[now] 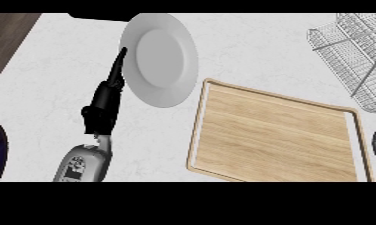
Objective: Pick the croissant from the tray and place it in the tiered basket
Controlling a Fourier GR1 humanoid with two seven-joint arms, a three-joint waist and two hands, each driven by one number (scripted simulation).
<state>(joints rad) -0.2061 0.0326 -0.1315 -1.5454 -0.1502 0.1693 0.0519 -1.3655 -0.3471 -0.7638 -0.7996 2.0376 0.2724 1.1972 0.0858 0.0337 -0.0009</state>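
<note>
A pale stone counter (257, 40) fills the head view. At about four o'clock from its middle lies a wooden tray (275, 137), a shallow board with a raised rim, its face bare; no croissant shows on it or anywhere else on the counter, so where the pastry is cannot be told. At eleven o'clock from the tray, just beside its upper left corner, is a white plate (159, 59), round though it looks taller than wide. At two o'clock, near the view's right edge and well apart from the plate, stands the wire tiered basket (351, 52), only partly in view. The left hand (110, 87) comes up from seven o'clock on its grey forearm (84, 163), with its fingers straight and pressed together, pointing toward twelve o'clock; the fingertips (123, 51) reach the plate's left rim and hold it. The right hand does not show.
</note>
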